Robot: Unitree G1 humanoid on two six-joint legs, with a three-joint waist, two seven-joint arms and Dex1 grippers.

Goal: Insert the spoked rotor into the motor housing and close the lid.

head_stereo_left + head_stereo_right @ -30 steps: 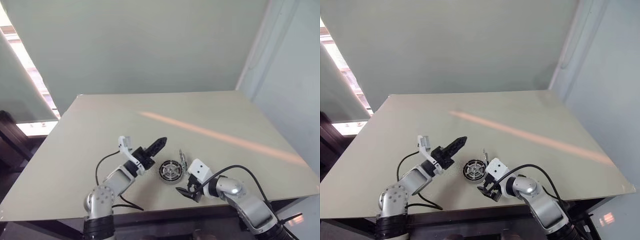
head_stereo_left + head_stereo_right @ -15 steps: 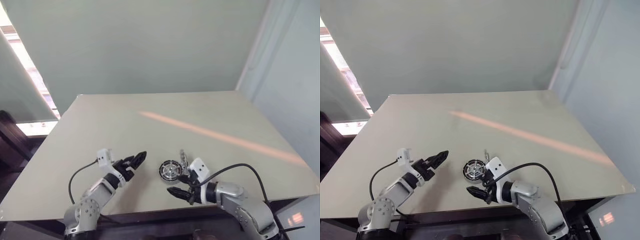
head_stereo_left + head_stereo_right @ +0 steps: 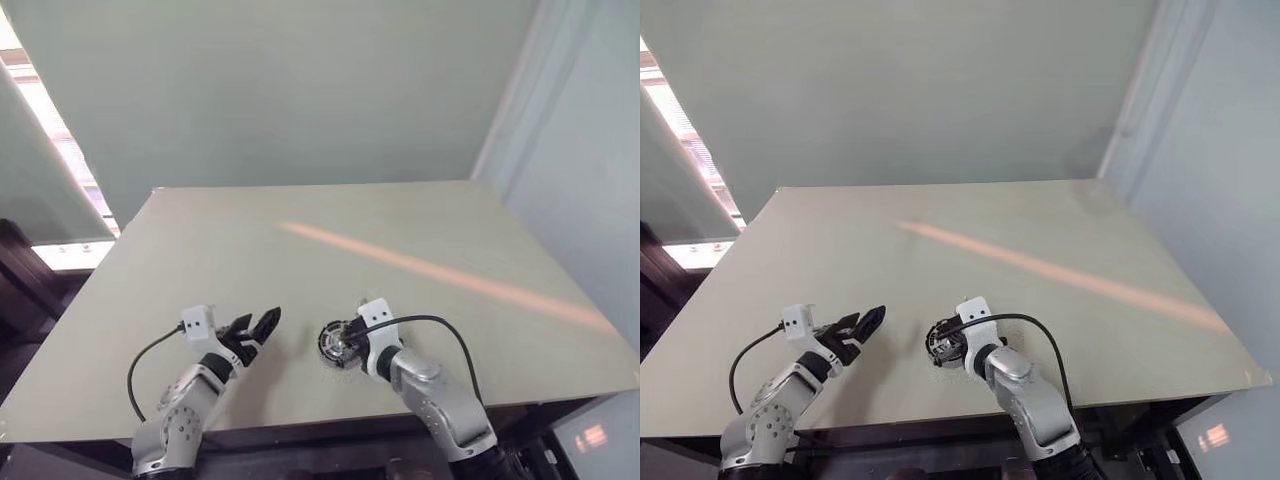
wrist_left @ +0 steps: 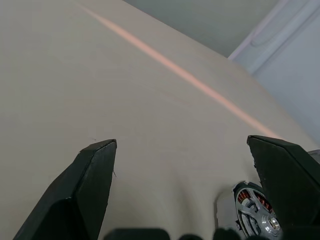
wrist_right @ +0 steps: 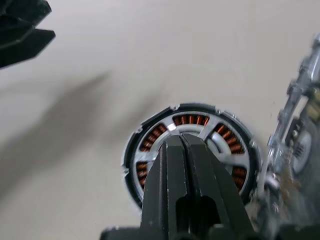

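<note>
Right hand pressing on the motor, near edge of surface [image 3: 420, 215].
Right hand [image 5: 181, 145] pinched shut, empty, tips on the spoked rotor [image 5: 152, 138] in motor housing [image 3: 336, 342], likely pushing it home. Left hand [image 3: 256, 327] wide open, empty, standing apart.

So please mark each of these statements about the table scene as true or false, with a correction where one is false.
1. The right pincer is shut, its tips over the spoked rotor. True.
2. The left pincer holds the lid. False: it is open, holds nothing and is off to the side on the table.
3. Copper windings of the spoked rotor show between its spokes. True.
4. The lid is closed over the motor housing. False: it stands open beside the housing.
</note>
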